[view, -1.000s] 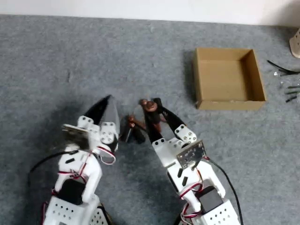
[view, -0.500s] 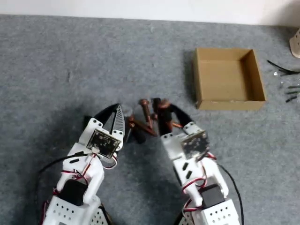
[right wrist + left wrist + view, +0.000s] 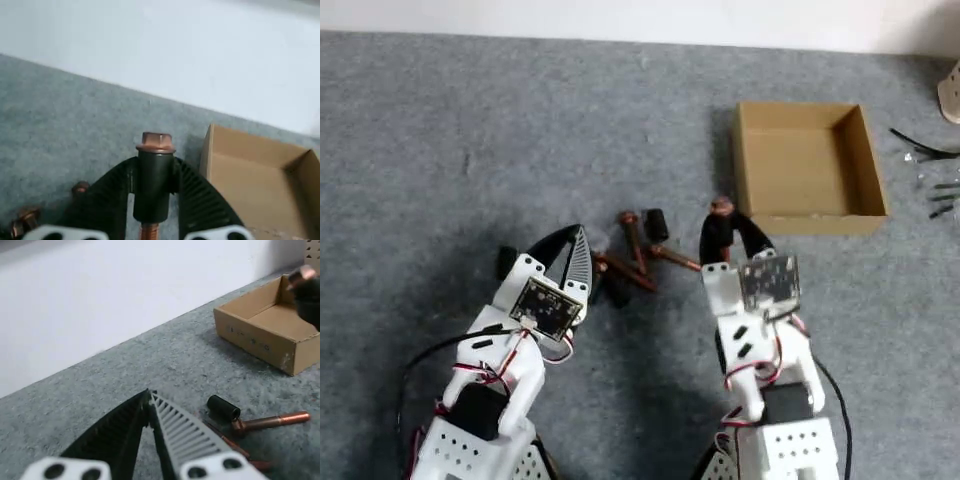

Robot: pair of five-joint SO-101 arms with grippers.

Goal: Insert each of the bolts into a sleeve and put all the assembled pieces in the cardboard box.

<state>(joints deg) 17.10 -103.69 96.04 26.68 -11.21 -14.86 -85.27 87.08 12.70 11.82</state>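
Observation:
My right gripper (image 3: 724, 228) (image 3: 154, 167) is shut on a black sleeve (image 3: 152, 187) with a copper bolt (image 3: 156, 142) through it, held upright just left of the cardboard box (image 3: 807, 170) (image 3: 250, 170). Four loose copper bolts (image 3: 632, 240) (image 3: 272, 421) lie fanned on the grey carpet between the arms. One loose black sleeve (image 3: 655, 222) (image 3: 223, 407) lies by them, another (image 3: 615, 290) just below, and a third (image 3: 507, 262) sits left of my left gripper. My left gripper (image 3: 576, 252) (image 3: 149, 396) is shut and empty, close to the left of the bolts.
The box is open-topped and empty, at the right rear. Thin cables and small metal bits (image 3: 930, 180) lie at the right edge. A white wall (image 3: 125, 300) runs along the back of the carpet.
My right arm has carried the bolt-and-sleeve piece rightward, away from the pile and toward the box. My left arm swung right toward the bolts, then held still.

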